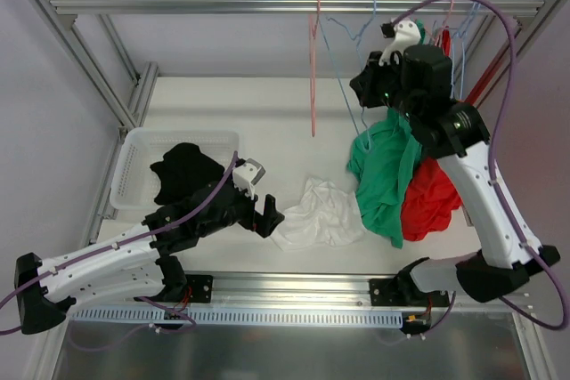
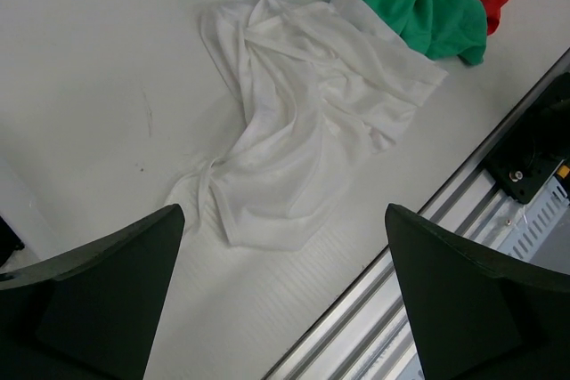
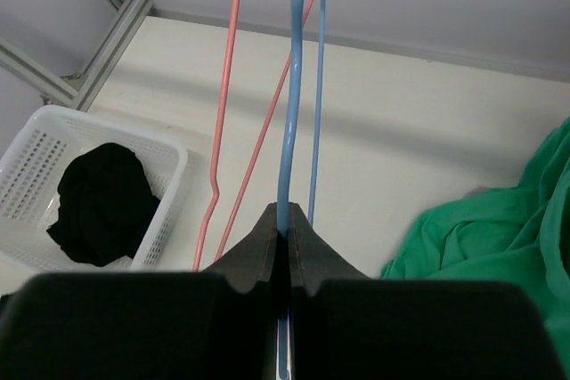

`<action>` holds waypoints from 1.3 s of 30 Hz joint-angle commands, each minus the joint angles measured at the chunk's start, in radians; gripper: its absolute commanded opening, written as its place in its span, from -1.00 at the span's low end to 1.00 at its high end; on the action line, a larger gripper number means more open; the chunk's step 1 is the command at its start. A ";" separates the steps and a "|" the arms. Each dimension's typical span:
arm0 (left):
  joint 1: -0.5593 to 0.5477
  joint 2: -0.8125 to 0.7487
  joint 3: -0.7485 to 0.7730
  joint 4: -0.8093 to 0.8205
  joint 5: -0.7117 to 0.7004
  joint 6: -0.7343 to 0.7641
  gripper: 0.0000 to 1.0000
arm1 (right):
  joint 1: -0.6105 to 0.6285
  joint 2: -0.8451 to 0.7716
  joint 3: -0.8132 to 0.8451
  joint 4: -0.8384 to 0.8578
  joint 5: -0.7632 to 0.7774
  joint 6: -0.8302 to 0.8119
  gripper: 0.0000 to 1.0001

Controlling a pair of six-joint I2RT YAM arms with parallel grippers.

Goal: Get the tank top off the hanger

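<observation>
Nearest the bases, the aluminium rail runs along the table's front edge. Just beyond it the left gripper hovers low over the table with its jaws spread wide and nothing between them; in the left wrist view both dark fingers frame bare table surface.

Directly ahead of that gripper lies a crumpled white garment, flat on the table, touching nothing but the tabletop at its near end. Its far right edge lies just beside the hem of the green tank top.

To the left, the white basket sits at the table's left side with a black garment bundled inside, all of it within the basket's right rim.

On the right, the green tank top hangs bunched from up near the right gripper, its lower part reaching down toward the table. A red garment hangs beside it on the right, partly behind it.

Further back and higher, the right gripper is raised close to the overhead bar. Its jaws are pressed together on the stem of a blue hanger, as the right wrist view shows plainly. The green tank top is at the lower right of that view.

A pink hanger hangs empty from the bar to the left of the blue one. More hangers cluster at the bar's right end; details there are too small to tell.
</observation>
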 commanded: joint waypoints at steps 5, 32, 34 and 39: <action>-0.003 -0.021 0.006 -0.028 0.023 -0.006 0.97 | 0.021 0.282 0.357 -0.077 0.118 -0.049 -0.99; -0.073 0.624 0.296 0.026 0.026 -0.013 0.97 | 0.001 -0.296 -0.130 -0.108 0.262 -0.031 0.99; -0.090 0.748 0.359 0.026 0.010 -0.022 0.97 | -0.002 -0.451 -0.210 -0.111 0.244 -0.032 0.99; -0.128 0.997 0.500 0.029 -0.002 -0.022 0.98 | -0.001 -0.625 -0.276 -0.196 0.140 -0.046 0.99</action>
